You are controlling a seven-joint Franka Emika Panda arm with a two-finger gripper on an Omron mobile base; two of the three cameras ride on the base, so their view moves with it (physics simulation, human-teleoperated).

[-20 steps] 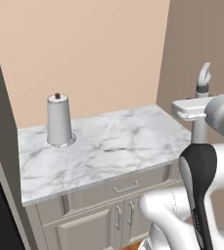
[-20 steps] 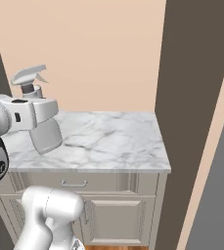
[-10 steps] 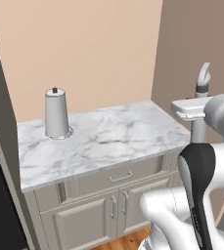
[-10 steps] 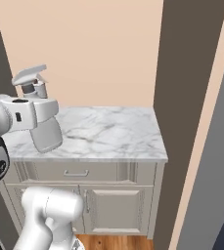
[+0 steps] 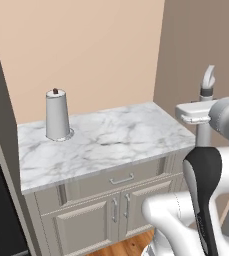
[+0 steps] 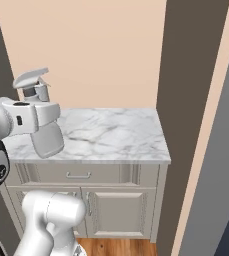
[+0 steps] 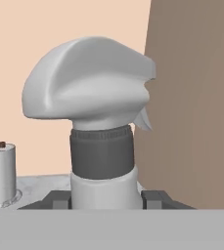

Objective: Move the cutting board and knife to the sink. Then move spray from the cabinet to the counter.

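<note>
Spray: the small slim grey spray bottle [image 6: 47, 132] with a dark collar and a pale trigger nozzle is held upright in the air, above the front left part of the counter as the right base view shows it. In the hand view its nozzle head [image 7: 89, 85] rises close before the camera; in the left base view its nozzle and neck [image 5: 207, 85] stand up over the arm's hand.
Gripper: the two-finger gripper [image 7: 106, 199] is clamped on the bottle's body just below the collar, one dark finger tip [image 7: 59, 200] on each side.
Counter: the white marble countertop with grey veins [image 5: 111, 140] lies under and beyond the bottle, above cream panelled drawers and doors [image 5: 93, 210]; the bottle does not touch it.
Paper-towel roll: a white roll on a round stand with a dark knob on top [image 5: 57, 115] stands upright at the counter's back left corner in the left base view, well apart from the bottle; it is also seen far left in the hand view [image 7: 1, 173].
Walls: a peach wall [image 6: 96, 55] runs behind the counter, with a taupe grey-brown panel [image 6: 186, 100] at its right end.
</note>
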